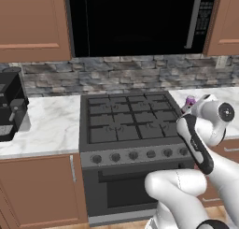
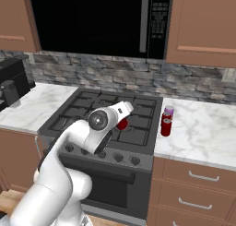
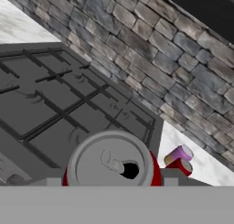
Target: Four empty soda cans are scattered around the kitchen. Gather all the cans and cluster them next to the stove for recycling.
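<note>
While the white arm is reaching across the wide dark grey gas stove [image 1: 128, 123] in the left base view, its wrist is covering most of the counter corner to the range's right, so only the silvery top and purple-pink shoulder of one small soda can [image 1: 190, 101] are peeking out on the white marble counter [image 1: 51, 123]. A black coffee machine [image 1: 10, 106] is sitting well apart on the far left, and a black microwave [image 1: 140, 20] is hanging above the burners.

In the right base view, the gripper [image 2: 121, 121] is hovering over the right-hand burner grates with a red cylindrical can [image 2: 122, 123] tucked under the hand. On the counter just beside the range, two more red cans are standing upright with the purple-pink can behind them, touching or nearly so; those three appear to be the start of the recycling cluster.

In the hand view, the held red can's silvery lid with its open mouth is sitting directly at the fingertips, so the fingers are standing wide apart around it. Two of the three waiting cans are showing ahead, past the stove's edge. Judgement: the carry is nearly over; the set-down needs to land beside the three cans without toppling them. The grates below offer poor footing.
</note>
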